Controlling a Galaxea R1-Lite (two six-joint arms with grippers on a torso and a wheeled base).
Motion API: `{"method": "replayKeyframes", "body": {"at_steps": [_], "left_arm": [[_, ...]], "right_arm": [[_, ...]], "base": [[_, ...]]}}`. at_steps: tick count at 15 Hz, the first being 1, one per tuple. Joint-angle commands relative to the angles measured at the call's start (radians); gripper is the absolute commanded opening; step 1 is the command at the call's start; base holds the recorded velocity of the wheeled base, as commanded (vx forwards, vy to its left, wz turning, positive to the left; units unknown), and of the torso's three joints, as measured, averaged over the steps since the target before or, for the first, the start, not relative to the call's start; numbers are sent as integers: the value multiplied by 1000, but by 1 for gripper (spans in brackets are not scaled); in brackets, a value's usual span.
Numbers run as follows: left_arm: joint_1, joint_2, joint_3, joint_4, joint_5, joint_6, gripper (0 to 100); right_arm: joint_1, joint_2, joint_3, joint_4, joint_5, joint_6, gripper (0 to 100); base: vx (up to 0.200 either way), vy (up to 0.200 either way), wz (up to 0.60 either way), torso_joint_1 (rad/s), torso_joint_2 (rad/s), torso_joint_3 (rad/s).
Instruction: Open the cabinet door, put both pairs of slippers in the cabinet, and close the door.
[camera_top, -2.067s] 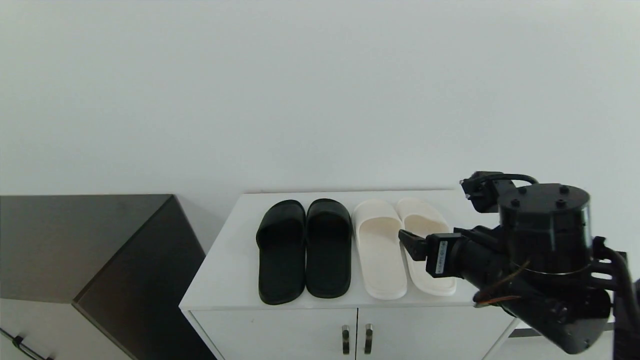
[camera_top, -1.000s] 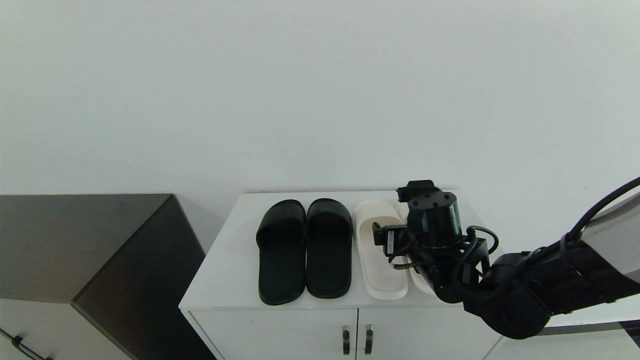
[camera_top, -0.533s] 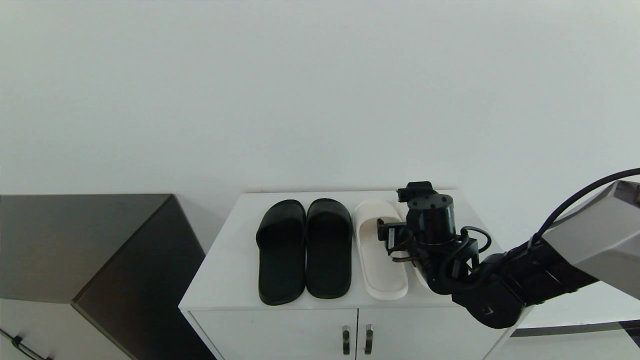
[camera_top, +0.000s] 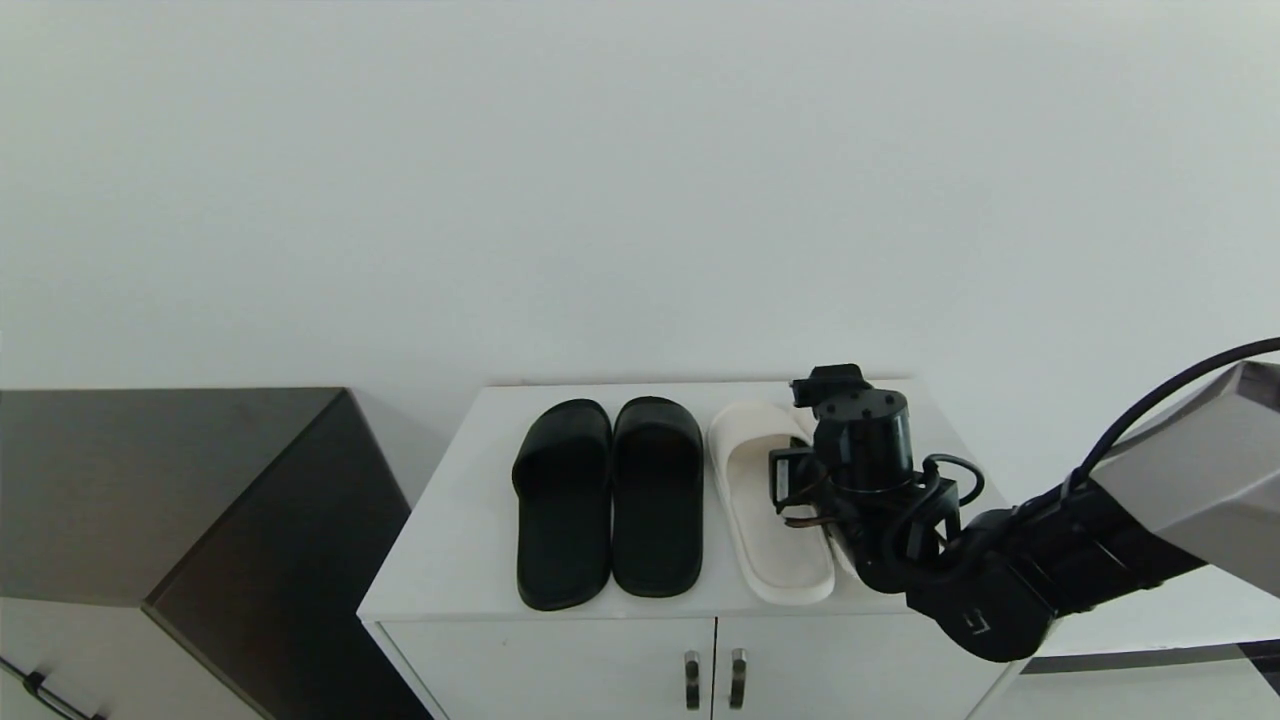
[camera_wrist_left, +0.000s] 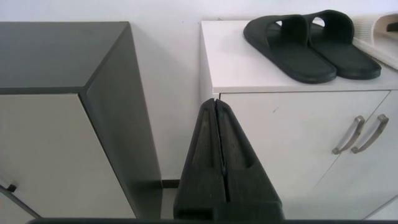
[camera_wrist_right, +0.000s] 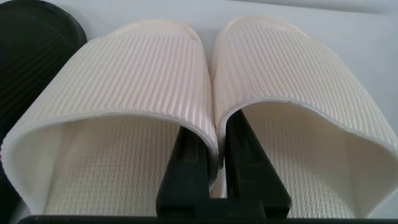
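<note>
My left fingers (camera_wrist_left: 222, 149) hung pressed together, empty, low near the closed cabinet doors (camera_top: 560, 670). Up on the surface (camera_top: 460, 540) sat black slippers (camera_top: 608, 500), then cream slippers (camera_top: 770, 520), lengthwise front-to-back, heels at the front edge. My right fingers (camera_wrist_right: 200, 171) pinched the cream pair's touching inner straps, one finger per slipper.

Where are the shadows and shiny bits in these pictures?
Head view: a soft shadow falls on the wall between the dark cabinet and the white cabinet. Left wrist view: the metal door handles catch some light. Right wrist view: it is dimmest under the straps of the cream slippers.
</note>
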Motion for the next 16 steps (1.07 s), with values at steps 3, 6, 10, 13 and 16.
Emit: {"method": "replayKeyframes", "body": {"at_steps": [3,6,10,13,16], "left_arm": [[0,0,0,0,1,-3,0],[0,0,0,0,1,-3,0],[0,0,0,0,1,-3,0],[0,2,0,0,1,-5,0],[0,0,0,0,1,-6,0]], "right_arm": [[32,-166,79,2,12,-23,0],[93,-390,261,38,208,-74,0],[192,-584,307,288,395,-66,0],[192,-585,326,291,405,-65,0],[187,-582,340,289,405,-65,0]], "base": [[0,0,0,0,0,0],[0,0,0,0,0,0],[0,0,0,0,0,0],[0,0,0,0,0,0],[0,0,0,0,0,0]]}}
